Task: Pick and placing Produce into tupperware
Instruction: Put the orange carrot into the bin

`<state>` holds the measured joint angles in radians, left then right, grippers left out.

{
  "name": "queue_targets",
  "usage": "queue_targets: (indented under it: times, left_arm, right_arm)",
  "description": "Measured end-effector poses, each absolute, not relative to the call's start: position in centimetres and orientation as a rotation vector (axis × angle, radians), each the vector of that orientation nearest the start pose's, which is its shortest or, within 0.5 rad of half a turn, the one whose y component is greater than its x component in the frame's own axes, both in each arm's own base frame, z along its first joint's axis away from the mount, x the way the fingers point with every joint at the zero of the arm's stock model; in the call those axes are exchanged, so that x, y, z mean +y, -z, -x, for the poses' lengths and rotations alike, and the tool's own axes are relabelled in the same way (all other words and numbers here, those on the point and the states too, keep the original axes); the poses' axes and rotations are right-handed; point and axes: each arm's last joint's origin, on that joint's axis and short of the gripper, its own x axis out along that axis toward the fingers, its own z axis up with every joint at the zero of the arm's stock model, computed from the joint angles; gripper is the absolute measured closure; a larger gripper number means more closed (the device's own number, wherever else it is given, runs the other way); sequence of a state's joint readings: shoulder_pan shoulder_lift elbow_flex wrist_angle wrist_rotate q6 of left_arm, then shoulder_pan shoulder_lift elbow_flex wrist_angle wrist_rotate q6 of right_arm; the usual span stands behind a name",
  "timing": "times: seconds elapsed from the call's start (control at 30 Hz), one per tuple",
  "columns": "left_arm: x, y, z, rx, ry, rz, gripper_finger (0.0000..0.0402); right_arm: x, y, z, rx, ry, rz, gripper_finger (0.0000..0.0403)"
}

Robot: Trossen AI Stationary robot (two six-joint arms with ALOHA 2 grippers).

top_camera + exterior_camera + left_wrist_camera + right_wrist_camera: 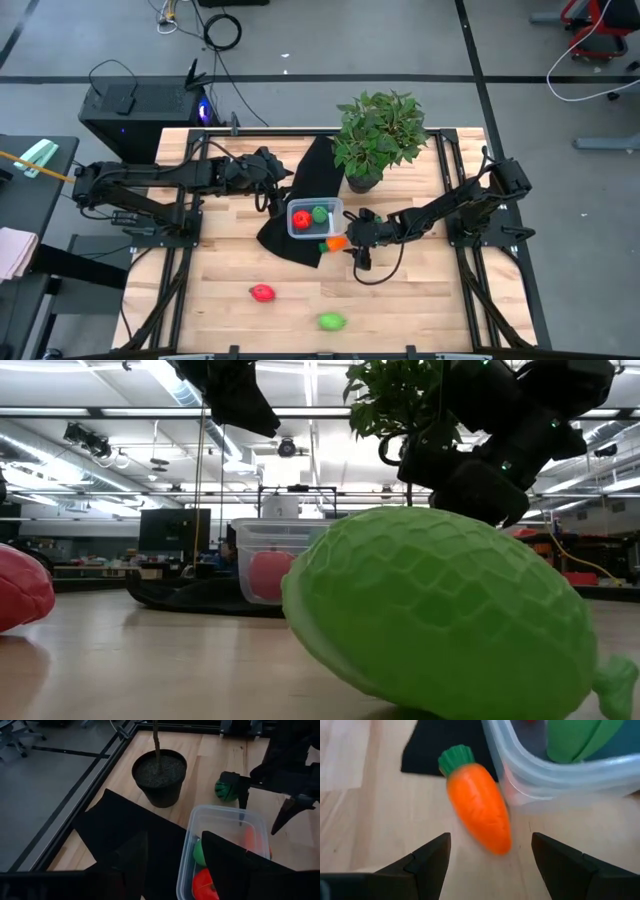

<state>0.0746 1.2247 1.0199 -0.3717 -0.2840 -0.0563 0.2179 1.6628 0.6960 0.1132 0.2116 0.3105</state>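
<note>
**Lining up on the carrot beside the box**

My right gripper [490, 857] hangs low over the table with its jaws spread wide and empty, the toy carrot [477, 802] lying just ahead between them. The carrot rests on the bare wood, close against the outer wall of the clear tupperware [297, 231], its leafy green end by the edge of the black cloth [290, 245]. Inside the box sit a red fruit [302, 218] and a green one [320, 213].

I judge the carrot light, hard and smooth, and tapered, so it may squirt out of a pinch near the tip. I would close across its thick middle.

My left gripper [172, 857] waits above the cloth, jaws parted and empty. A red fruit [262, 293] and a green fruit [331, 321] lie well apart near the table's front edge.
</note>
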Motion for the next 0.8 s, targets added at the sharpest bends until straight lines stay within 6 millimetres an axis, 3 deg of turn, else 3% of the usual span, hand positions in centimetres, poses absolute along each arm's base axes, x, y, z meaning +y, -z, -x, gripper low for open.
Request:
queue_targets:
  times: [0.8]
  left_arm:
    - [2.77, -30.87, -26.13, 0.566, -0.365, -0.006, 0.0205]
  right_arm:
    - [5.04, -12.37, -29.29, 0.817, 0.162, -0.126, 0.0121]
